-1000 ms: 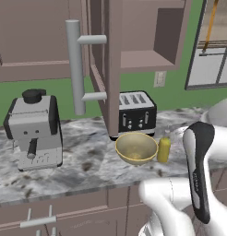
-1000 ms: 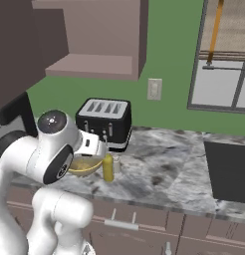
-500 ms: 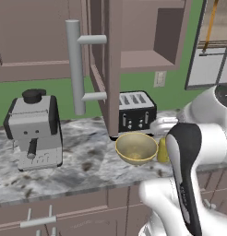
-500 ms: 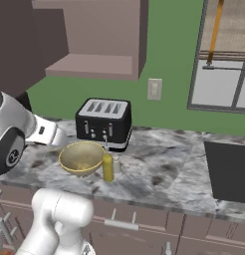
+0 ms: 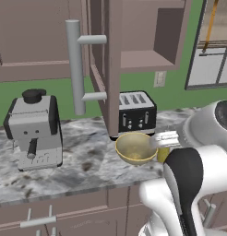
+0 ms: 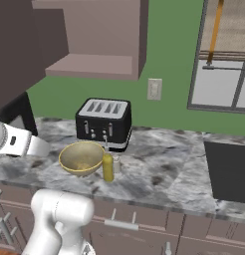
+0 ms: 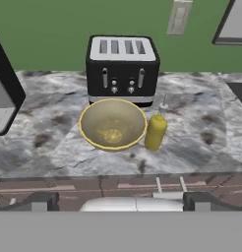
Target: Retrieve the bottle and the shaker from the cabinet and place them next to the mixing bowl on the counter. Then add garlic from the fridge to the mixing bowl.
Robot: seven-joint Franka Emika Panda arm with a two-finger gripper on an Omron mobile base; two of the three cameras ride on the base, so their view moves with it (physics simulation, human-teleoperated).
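Leftmost on the counter stands a grey coffee machine, well apart from the rest. Next, in the left base view, comes the open cabinet, its door swung out edge-on with the long bar handle facing the camera; the shelf behind it looks bare. Below and at the far side of the counter sits a black toaster. Just near of the toaster lies the bowl, with nothing clearly inside it. Touching or almost touching the bowl's right rim stands the bottle, upright. Right behind the bottle a small pale cylinder, the shaker, shows in the right base view, just beside it. Farther right the counter runs to a dark cooktop, under a window. The gripper hovers back over the near counter edge, its fingers spread wide apart, holding and touching nothing.
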